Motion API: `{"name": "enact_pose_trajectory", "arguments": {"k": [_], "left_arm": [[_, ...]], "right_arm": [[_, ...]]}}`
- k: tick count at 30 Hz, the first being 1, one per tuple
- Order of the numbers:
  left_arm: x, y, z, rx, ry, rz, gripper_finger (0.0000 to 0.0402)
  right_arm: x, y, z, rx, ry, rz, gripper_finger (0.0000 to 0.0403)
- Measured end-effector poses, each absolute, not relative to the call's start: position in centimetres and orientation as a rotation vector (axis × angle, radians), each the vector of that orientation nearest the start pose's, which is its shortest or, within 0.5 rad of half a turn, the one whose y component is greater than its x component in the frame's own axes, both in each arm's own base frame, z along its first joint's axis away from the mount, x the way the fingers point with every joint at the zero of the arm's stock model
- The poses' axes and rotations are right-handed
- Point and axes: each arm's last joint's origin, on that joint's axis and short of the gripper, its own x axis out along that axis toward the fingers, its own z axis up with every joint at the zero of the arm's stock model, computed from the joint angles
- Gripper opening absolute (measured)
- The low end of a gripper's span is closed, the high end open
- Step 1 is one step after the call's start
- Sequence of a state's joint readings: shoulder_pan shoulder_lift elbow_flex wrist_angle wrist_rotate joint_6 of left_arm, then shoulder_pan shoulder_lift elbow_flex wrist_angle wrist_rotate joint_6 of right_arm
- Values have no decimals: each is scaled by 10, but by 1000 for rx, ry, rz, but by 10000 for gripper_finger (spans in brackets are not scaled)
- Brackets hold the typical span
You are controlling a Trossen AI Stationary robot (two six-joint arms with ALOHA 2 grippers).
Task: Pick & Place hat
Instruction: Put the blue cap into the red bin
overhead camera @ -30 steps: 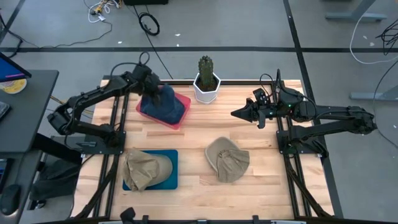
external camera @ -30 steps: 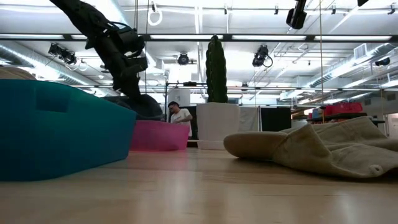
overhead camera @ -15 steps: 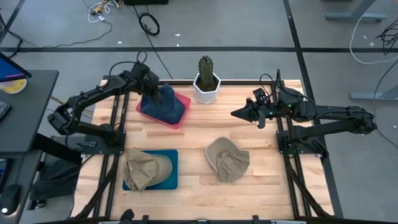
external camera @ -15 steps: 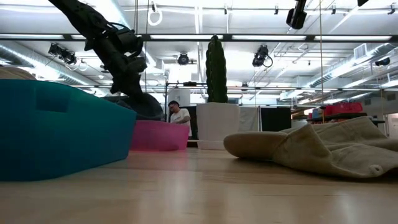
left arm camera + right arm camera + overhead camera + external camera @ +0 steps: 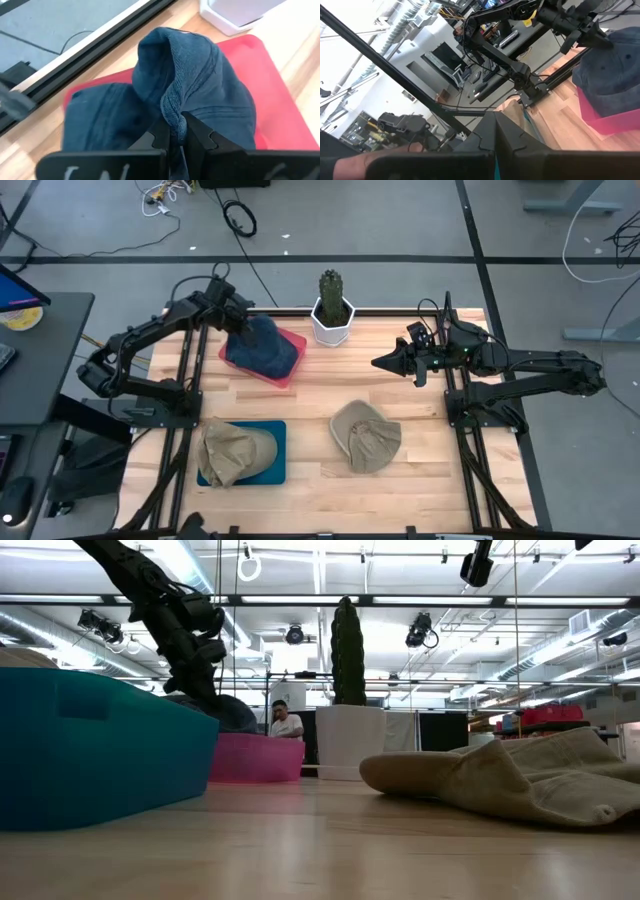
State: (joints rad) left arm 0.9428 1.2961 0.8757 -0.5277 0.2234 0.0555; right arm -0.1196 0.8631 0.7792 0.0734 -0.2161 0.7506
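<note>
the blue hat (image 5: pixel 262 345) lies in the red tray (image 5: pixel 292 358), in the upper left part of the high view, just beside the white pot with the cactus (image 5: pixel 332 308). it is soft cloth and looks light. it will fold and sag when it is lifted, so the brim may hang down and catch the tray wall. the best place to hold is a bunched fold on the crown, because the cloth is thick there and will not slip out easily.

the left hand (image 5: pixel 175 131) is at the far side of this tray. its fingers are almost closed, and in the left wrist view a ridge of the blue cloth is pinched between them. the hat seems to rest in the tray and not hang free, but the low view is too crowded to be sure.

the right hand (image 5: pixel 378 363) waits in the air over the right part of the worktop (image 5: pixel 420 450), well apart from the hats, with fingers fully closed and nothing in them.

one beige hat (image 5: pixel 366 436) lies on the bare worktop near the centre, another beige hat (image 5: pixel 228 451) in the teal tray (image 5: pixel 277 442) at the lower left.
</note>
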Motion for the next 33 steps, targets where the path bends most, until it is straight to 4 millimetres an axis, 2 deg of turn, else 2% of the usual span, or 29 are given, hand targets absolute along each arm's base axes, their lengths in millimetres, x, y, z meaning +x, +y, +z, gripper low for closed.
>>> {"name": "enact_pose_trajectory", "arguments": {"k": [7, 15, 23, 28, 33], "left_arm": [[148, 202, 231, -577, 820, 635, 28], [153, 208, 214, -739, 855, 672, 28], [150, 209, 211, -790, 873, 749, 30], [147, 205, 209, -816, 929, 740, 44], [148, 204, 209, -825, 924, 736, 78]], "right_arm": [[193, -17, 342, 744, 46, 88, 0], [193, -17, 342, 742, 46, 88, 0], [193, -17, 342, 745, 46, 88, 0], [193, -17, 342, 744, 39, 72, 0], [193, -17, 342, 764, 40, 70, 7]]}}
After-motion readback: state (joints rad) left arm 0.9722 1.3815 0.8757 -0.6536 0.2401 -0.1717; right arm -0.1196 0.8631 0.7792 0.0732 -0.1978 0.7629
